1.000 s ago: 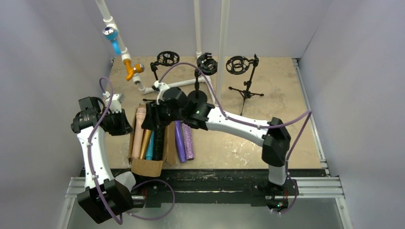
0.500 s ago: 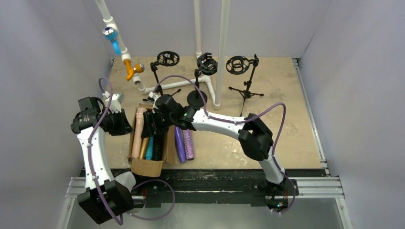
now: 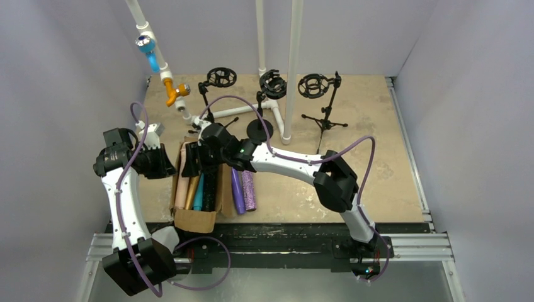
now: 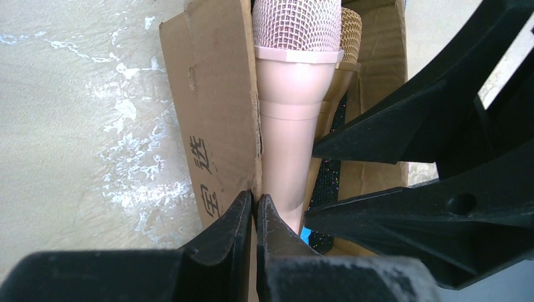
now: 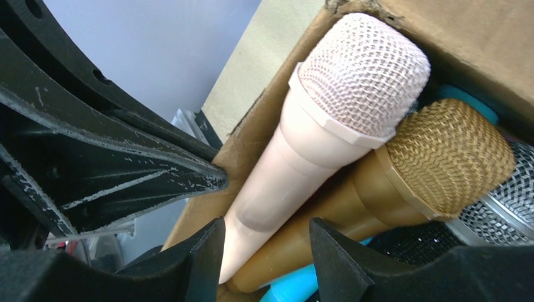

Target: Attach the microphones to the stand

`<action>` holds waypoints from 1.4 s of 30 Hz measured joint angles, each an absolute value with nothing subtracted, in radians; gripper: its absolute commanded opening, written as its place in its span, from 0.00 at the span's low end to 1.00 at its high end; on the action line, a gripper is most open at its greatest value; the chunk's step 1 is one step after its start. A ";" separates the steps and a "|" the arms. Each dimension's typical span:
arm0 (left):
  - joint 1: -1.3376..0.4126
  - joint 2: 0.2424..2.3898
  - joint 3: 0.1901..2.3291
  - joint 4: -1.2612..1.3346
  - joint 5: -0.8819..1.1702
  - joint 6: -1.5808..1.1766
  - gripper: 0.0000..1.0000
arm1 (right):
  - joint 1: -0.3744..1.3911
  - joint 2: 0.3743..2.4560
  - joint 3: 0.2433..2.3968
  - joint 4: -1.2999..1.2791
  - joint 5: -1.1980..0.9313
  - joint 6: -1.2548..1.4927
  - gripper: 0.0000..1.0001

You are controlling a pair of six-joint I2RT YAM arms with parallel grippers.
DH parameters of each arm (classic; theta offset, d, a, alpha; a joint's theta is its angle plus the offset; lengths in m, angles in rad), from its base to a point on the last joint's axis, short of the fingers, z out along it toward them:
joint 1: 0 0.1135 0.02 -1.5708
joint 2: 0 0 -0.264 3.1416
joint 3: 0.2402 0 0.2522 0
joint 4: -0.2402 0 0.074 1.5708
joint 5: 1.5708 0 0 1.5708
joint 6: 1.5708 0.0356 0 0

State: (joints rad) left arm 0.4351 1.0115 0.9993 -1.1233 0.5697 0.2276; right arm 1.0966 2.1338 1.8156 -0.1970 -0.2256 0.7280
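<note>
A cardboard box [image 3: 192, 220] holds a peach microphone [image 3: 184, 182], a gold one [image 3: 191, 195], a blue one [image 3: 198, 200] and a black glitter one [image 3: 209, 185]. My right gripper [image 3: 189, 160] is open over the box's far end. In the right wrist view [image 5: 267, 245] its fingers straddle the handle of the peach microphone [image 5: 302, 145], next to the gold microphone [image 5: 415, 170]. My left gripper [image 4: 254, 204] is shut on the box's left wall [image 4: 214, 107]. Three black stands [image 3: 272, 83] stand at the back.
A purple microphone [image 3: 237, 189] and a purple glitter one [image 3: 249, 190] lie on the table right of the box. A white pipe frame [image 3: 291, 63] at the back carries a blue tap [image 3: 148, 50] and an orange one [image 3: 173, 93].
My right arm has swung left and its gripper has come down over the peach microphone at the box's left side. The left arm has not moved.
</note>
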 measured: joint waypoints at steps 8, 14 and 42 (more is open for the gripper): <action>0.435 1.011 1.000 -1.126 0.583 0.228 0.00 | 1.094 2.136 1.824 -0.187 -0.214 0.727 0.55; 0.438 1.013 1.000 -1.130 0.590 0.246 0.00 | 1.090 2.219 1.921 -0.197 -0.220 0.765 0.54; 0.441 1.058 1.024 -1.130 0.625 0.318 0.00 | 1.027 2.197 1.655 0.352 -0.358 1.031 0.10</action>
